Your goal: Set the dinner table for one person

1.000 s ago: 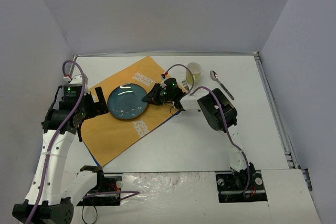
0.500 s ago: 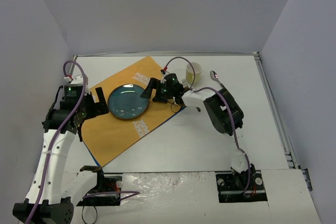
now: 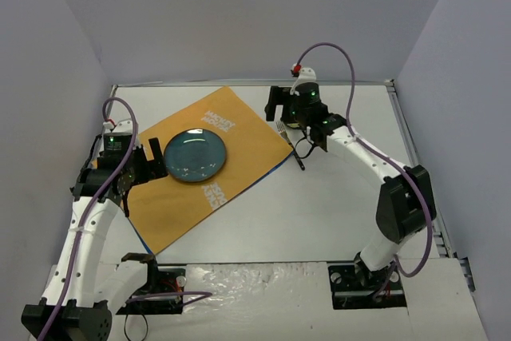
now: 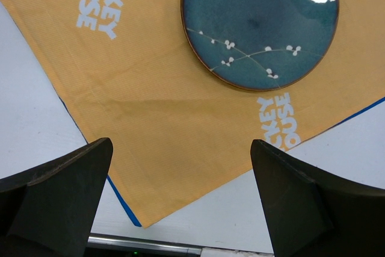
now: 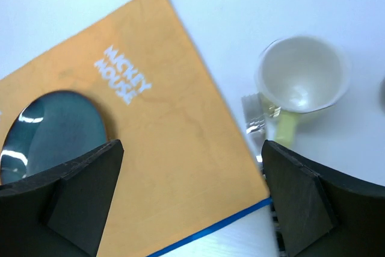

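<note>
The dinner table (image 3: 335, 213) is a white tabletop carrying an orange placemat (image 3: 192, 197) with white lettering. A dark blue plate (image 3: 196, 155) lies on the placemat, also in the left wrist view (image 4: 260, 22) and the right wrist view (image 5: 54, 130). My left gripper (image 3: 144, 157) hovers open just left of the plate, nothing between its fingers (image 4: 180, 203). My right gripper (image 3: 291, 113) is raised over the placemat's far right corner, open and empty (image 5: 192, 197). A white cup (image 5: 304, 82) with a yellow-green handle and a fork (image 5: 255, 115) lie just right of the placemat.
The fork (image 3: 291, 148) with its black handle lies along the placemat's right edge. The right arm hides the cup in the top view. White walls close the table on three sides, and a metal strip (image 3: 415, 165) runs down the right edge.
</note>
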Robot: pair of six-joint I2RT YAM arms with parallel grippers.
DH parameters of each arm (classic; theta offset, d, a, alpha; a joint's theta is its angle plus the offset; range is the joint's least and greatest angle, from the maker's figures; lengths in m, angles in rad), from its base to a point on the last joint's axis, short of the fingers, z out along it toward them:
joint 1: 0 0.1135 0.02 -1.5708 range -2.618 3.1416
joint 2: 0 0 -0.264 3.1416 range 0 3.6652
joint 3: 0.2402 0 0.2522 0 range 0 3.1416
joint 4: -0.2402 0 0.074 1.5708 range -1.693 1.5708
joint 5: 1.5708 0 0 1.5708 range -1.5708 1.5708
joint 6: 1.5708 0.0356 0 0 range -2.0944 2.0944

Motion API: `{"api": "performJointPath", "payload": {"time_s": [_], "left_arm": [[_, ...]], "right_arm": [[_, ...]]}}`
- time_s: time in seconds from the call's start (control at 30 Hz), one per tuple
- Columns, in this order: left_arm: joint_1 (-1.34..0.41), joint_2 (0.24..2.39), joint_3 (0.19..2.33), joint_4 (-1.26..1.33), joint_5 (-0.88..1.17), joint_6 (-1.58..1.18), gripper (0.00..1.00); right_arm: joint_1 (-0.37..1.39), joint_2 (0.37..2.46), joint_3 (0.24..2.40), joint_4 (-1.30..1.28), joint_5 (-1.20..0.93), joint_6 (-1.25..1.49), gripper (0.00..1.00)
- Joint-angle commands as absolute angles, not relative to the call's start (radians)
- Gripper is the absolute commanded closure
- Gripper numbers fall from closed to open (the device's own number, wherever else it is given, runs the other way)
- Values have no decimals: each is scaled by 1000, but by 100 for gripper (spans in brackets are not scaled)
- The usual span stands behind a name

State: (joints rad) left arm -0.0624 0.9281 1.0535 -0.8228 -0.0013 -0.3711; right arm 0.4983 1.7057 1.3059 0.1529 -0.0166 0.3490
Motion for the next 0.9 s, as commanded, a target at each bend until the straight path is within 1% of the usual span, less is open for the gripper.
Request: {"api": "performJointPath", "payload": {"time_s": [0.0,0.1,0.23,0.3,0.4,0.67,0.87], "left_arm": [[-55,918,1025,-731,-33,-327,3],[-55,914,1001,-703,-46,-316,3],[-55,916,959,-667,-54,-314,3],[-55,917,935,-650,-56,-312,3],[-56,917,912,-627,-59,-306,3],[-55,931,900,-604,-63,-301,3],[-57,932,900,-604,-75,-299,3]], "right_arm": [[398,1598,1259,160,40,180,4],[363,1575,1231,158,11,131,1],[318,1580,1235,140,-54,119,7],[298,1612,1243,141,-79,121,10],[282,1658,1263,143,-100,110,13],[283,1754,1293,168,-102,137,19],[293,1821,1331,181,-84,160,29]]}}
